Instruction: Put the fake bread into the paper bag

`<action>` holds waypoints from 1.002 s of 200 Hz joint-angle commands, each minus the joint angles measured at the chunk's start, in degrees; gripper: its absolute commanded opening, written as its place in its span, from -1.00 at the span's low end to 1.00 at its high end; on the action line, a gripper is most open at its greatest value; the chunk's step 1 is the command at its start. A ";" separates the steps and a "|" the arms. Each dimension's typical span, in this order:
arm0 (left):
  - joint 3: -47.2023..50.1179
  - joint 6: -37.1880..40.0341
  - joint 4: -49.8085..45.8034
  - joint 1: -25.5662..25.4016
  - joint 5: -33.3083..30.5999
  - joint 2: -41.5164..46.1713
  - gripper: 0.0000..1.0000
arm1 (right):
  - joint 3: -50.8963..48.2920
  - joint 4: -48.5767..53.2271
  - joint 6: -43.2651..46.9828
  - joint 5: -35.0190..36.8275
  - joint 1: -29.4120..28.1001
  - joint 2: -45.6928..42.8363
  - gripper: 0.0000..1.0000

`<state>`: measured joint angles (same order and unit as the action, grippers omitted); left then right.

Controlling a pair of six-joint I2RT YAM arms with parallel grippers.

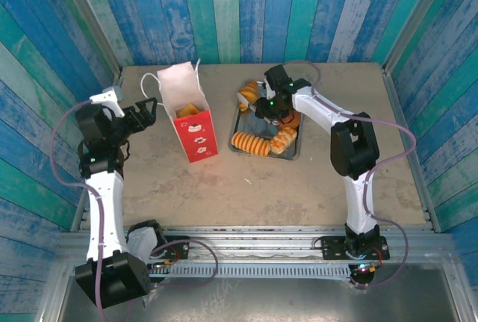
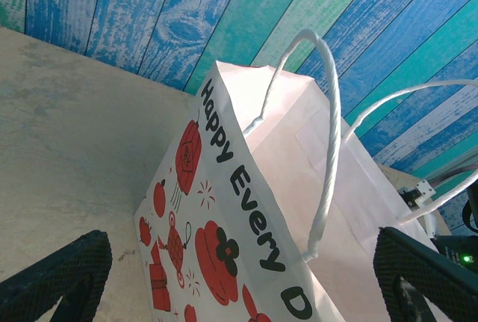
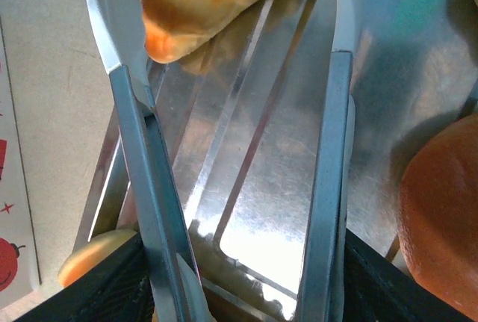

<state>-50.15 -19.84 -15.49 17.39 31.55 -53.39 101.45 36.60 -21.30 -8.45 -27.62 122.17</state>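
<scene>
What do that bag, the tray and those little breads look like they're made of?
The paper bag looks like matte white paper printed in red and black, with sharp folded edges. The tray seems to be bare metal, shiny and mirroring light. The fake bread looks smooth and slightly glossy, perhaps plastic or foam; I cannot tell which.

Top external: we look down from above and behind the arm bases on the whole table, paper bag and metal tray.
Left wrist: high and close beside the paper bag, we face across and slightly down its printed side.
Right wrist: we face straight down, very near the metal tray floor.
Shared: top sees the paper bag with left wrist, the metal tray with right wrist.
</scene>
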 commanded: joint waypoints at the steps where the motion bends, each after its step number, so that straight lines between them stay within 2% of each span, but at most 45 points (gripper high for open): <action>1: 0.11 1.11 -0.75 -0.12 -0.26 0.96 0.89 | 2.43 -0.85 -0.28 -1.43 0.37 1.26 0.17; 64: 0.03 1.21 -0.95 -0.08 -0.37 1.00 0.88 | 4.09 -0.36 0.38 -1.31 0.40 2.52 0.04; 96: -0.24 1.12 -1.21 -0.09 -0.35 1.09 0.88 | 3.87 0.36 0.43 -1.12 0.44 1.93 -0.20; 142: -1.99 -0.99 -1.57 -0.08 -0.37 1.00 0.89 | -1.21 0.18 1.79 3.45 0.38 -5.39 -0.61; 200: -10.13 -6.17 -5.05 0.58 -1.80 -2.61 0.88 | -11.71 -2.16 1.88 6.68 0.33 -18.74 -0.74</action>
<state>-55.48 -23.55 -18.81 17.41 30.89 -54.33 92.64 36.75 -19.92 -3.99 -27.55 110.93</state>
